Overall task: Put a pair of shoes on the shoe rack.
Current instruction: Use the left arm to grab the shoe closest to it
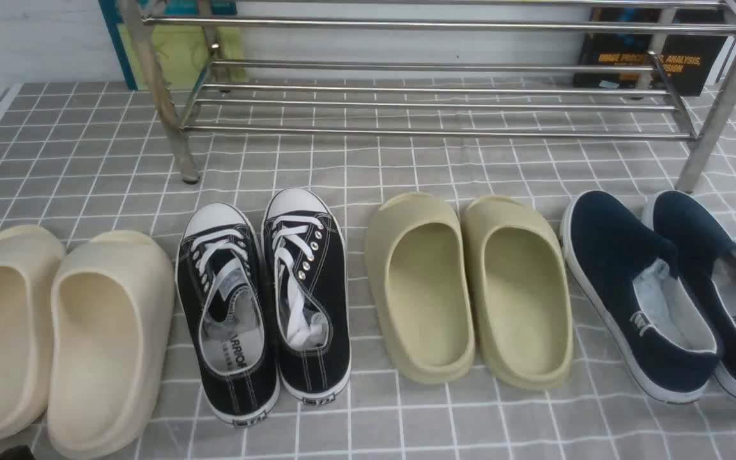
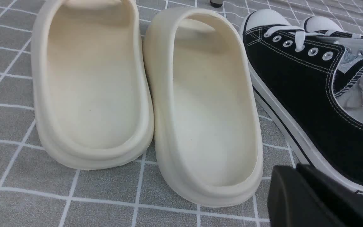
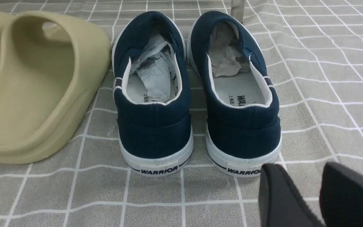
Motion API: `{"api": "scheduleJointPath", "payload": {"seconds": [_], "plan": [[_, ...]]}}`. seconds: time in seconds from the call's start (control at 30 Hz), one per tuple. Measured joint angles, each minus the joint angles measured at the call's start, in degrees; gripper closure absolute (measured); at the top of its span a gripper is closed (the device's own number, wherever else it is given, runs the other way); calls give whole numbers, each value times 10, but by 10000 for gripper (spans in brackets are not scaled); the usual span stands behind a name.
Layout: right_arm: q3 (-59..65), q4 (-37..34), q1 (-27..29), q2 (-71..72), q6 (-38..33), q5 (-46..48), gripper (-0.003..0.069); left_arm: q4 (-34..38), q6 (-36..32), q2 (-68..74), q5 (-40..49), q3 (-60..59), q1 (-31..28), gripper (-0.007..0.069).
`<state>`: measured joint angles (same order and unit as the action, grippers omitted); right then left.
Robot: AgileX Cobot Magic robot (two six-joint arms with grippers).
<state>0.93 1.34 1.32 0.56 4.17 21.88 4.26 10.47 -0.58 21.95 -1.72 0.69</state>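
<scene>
Sitting untouched before the shiny steel-tube rack, both black canvas lace-up sneakers wait; right gripper spread and empty, left gripper impossible to judge.

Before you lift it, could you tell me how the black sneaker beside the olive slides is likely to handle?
On the black sneaker, the canvas collar would probably buckle if pinched, though the white stuffing may stiffen it. Its flat white sole should keep it from tipping or rolling.
</scene>
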Motion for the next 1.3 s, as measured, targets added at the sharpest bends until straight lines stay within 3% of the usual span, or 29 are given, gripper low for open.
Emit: {"api": "scheduleJointPath", "payload": {"seconds": [1.3], "plan": [[0,0,0,0,0,0,419,-5,0,0,0,0,0,564]]}}
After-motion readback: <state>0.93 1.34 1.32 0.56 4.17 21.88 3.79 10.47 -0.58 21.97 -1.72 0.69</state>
